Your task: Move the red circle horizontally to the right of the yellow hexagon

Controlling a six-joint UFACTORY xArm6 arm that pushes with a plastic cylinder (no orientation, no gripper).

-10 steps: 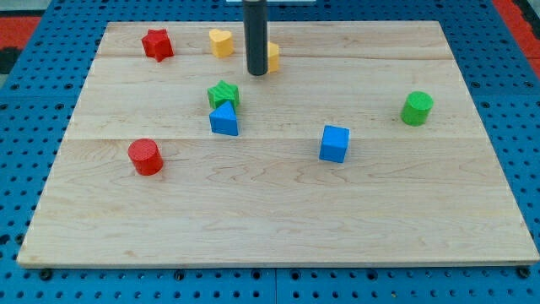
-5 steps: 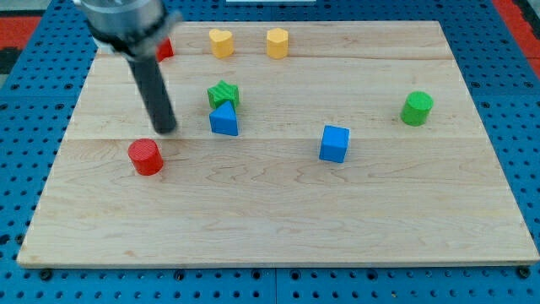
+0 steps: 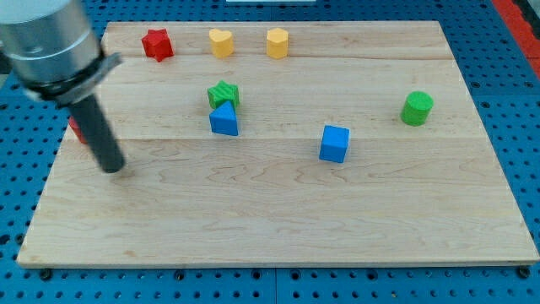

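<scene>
My tip (image 3: 112, 167) rests on the wooden board (image 3: 278, 219) near its left edge. Only a sliver of the red circle (image 3: 76, 130) shows, up and to the left of the tip; the rod hides the rest of it. The yellow hexagon (image 3: 278, 42) stands near the view's top, far to the upper right of the tip.
A red star (image 3: 157, 44) and a yellow heart (image 3: 221, 42) stand left of the hexagon. A green star (image 3: 224, 93) touches a blue triangle (image 3: 224, 120) mid-board. A blue cube (image 3: 334, 143) and a green cylinder (image 3: 416, 108) stand to the right.
The rod swept from beside the yellow hexagon down and to the left across the board. The red circle has shifted left and up from its earlier spot and is now mostly hidden behind the rod.
</scene>
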